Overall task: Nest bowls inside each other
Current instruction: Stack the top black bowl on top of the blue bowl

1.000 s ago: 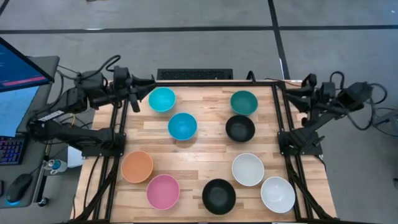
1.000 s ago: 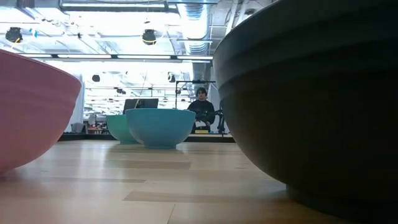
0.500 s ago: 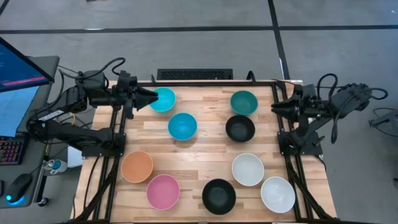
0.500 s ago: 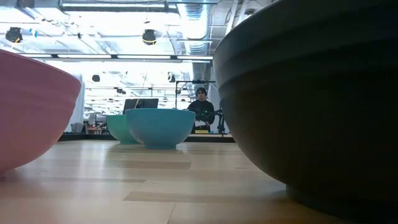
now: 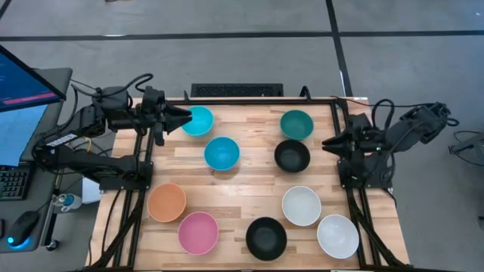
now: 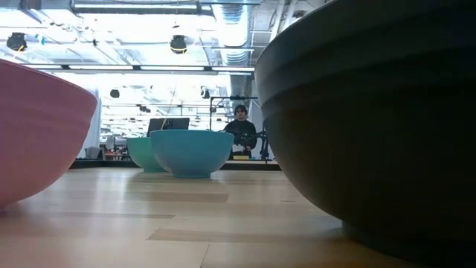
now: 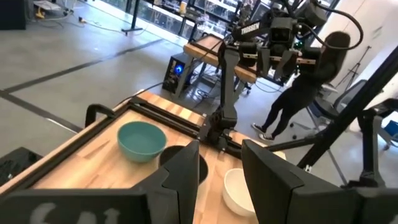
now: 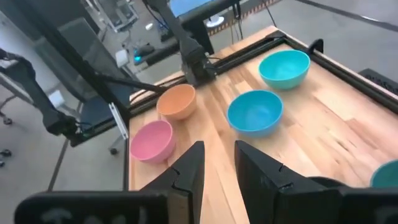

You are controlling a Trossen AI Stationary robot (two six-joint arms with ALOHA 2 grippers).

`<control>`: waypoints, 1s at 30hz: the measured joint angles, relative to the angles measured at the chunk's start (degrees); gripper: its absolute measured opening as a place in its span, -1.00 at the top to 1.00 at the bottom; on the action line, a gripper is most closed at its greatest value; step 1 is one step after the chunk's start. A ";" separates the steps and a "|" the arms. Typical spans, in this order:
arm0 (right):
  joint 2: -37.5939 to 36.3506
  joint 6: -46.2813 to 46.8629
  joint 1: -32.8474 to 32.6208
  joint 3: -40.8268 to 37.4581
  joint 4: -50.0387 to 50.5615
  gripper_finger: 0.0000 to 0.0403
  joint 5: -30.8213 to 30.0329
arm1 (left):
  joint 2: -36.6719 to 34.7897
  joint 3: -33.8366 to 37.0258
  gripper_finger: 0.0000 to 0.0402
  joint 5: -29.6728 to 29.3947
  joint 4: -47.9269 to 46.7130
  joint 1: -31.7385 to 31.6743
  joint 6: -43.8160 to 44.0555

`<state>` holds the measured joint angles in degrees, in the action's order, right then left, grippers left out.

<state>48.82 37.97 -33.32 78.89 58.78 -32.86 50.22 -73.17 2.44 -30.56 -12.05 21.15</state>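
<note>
Wooden table (image 5: 249,177) holds nine separate bowls (image 5: 221,153). My left claw (image 5: 181,117) hovers spread apart beside the cyan bowl (image 5: 198,120); my right claw (image 5: 328,143), parted and empty, hangs near the black bowl (image 5: 292,156).

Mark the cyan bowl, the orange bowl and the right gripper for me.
cyan bowl (image 5: 198,120), high view, on its inside floor.
orange bowl (image 5: 167,202), high view, on the middle of its inside.
right gripper (image 5: 327,142), high view, midway between its fingertips at the table's right edge.
</note>
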 joint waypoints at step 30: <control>25.66 -6.56 20.03 -1.21 21.35 0.45 10.04 | 0.04 0.03 0.44 -0.29 0.02 -0.04 2.33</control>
<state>74.48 31.40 -13.29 77.68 80.14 -22.82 50.25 -73.14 2.15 -30.54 -12.10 23.49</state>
